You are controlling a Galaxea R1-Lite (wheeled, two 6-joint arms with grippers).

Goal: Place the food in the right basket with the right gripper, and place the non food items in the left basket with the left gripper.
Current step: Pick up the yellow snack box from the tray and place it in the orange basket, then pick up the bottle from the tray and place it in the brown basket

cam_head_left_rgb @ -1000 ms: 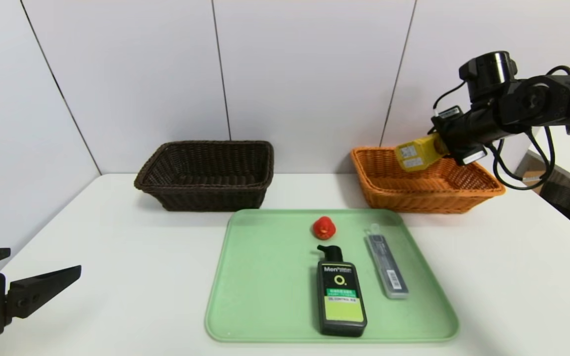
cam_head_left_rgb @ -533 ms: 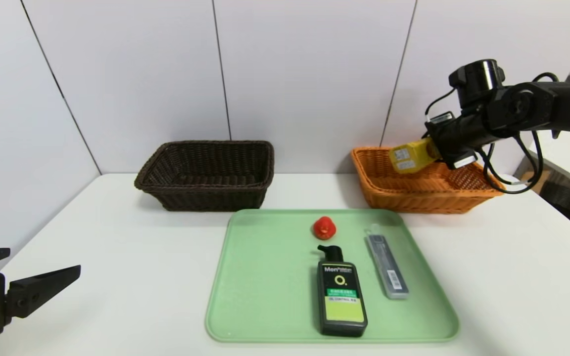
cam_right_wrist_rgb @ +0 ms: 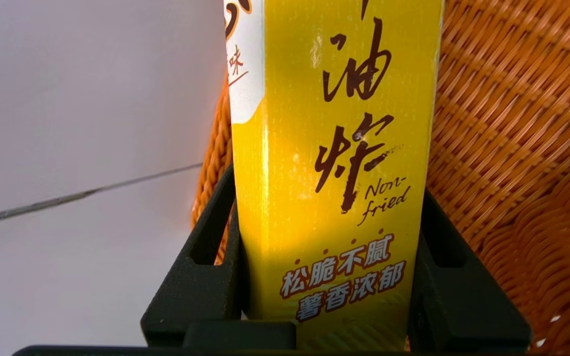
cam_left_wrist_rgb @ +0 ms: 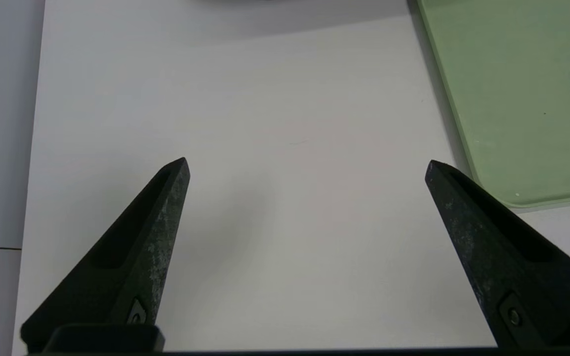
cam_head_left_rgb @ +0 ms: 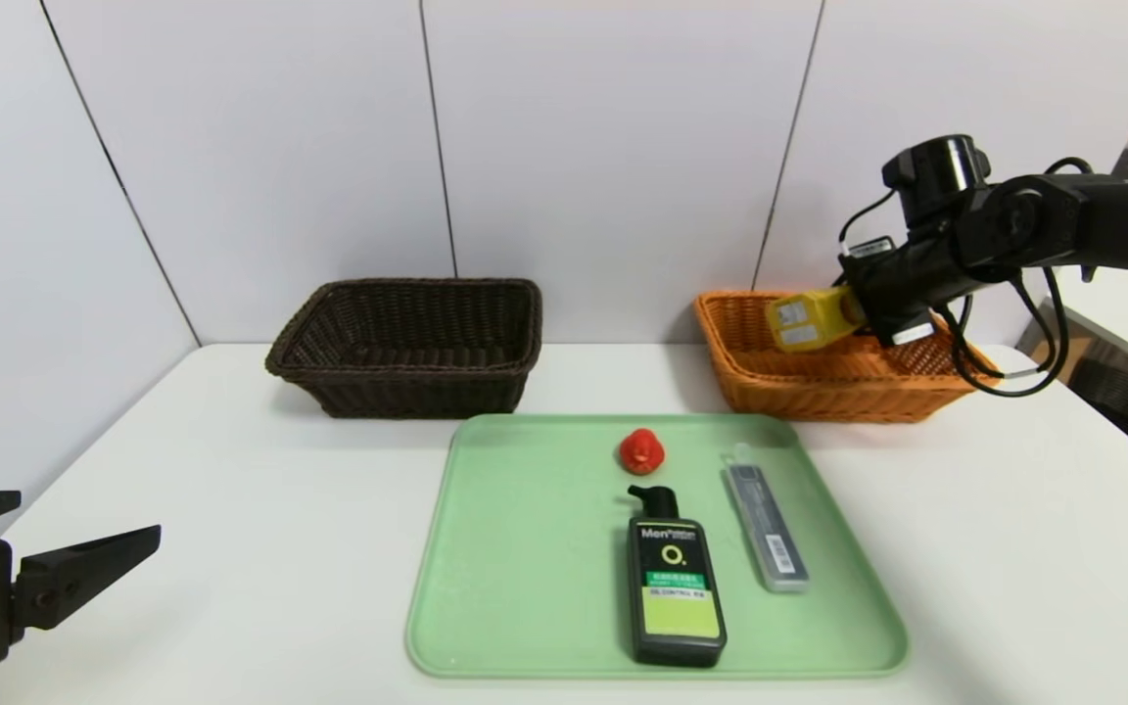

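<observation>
Over the orange basket (cam_head_left_rgb: pixel 848 377), toward its left wall, my right gripper (cam_head_left_rgb: pixel 853 311) clamps the yellow snack box (cam_head_left_rgb: pixel 804 321). Released here, it would drop into the basket. My left gripper (cam_head_left_rgb: pixel 84 563) idles, fingers spread.

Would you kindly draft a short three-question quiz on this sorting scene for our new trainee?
1. True or false: the right pincer is shut on the yellow snack box.
2. Over which basket does the box hang: A) the dark brown basket, B) the orange basket?
3. Name the three items on the green tray.

Key:
1. True.
2. B.
3. Red toy, black pump bottle, grey slim case. The left pincer waits open, near the table's left corner.
</observation>
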